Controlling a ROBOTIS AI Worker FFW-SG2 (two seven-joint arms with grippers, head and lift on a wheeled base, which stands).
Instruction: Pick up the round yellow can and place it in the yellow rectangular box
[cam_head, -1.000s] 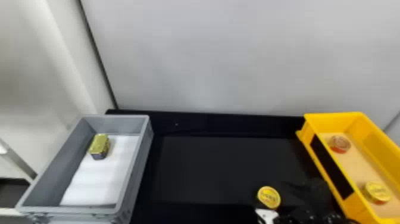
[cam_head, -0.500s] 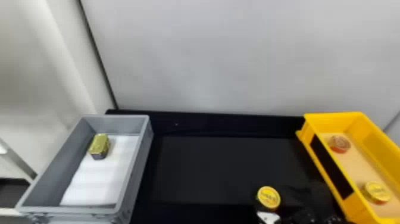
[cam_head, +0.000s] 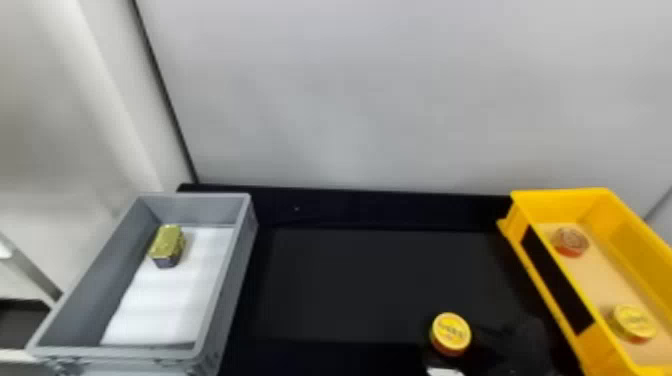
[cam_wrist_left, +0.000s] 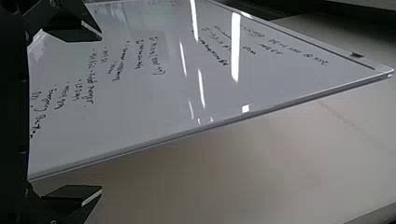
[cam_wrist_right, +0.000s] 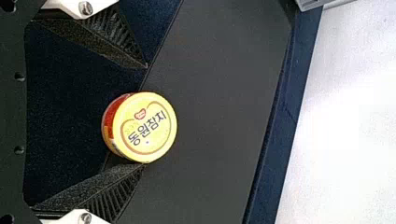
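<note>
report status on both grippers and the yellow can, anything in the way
Right gripper open, round yellow can between its fingers, unclamped. Left gripper open, facing whiteboard. Yellow box's side wall likely needs clearing.

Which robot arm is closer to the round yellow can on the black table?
Right. The right end effector is at the can, its open fingers on either side. The left end effector is farther off, facing a white board with handwriting.

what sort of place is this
Probably a robotics lab or test station: a written-on whiteboard, and a black table with a grey box, a yellow box and a can between them, laid out like a sorting trial.
</note>
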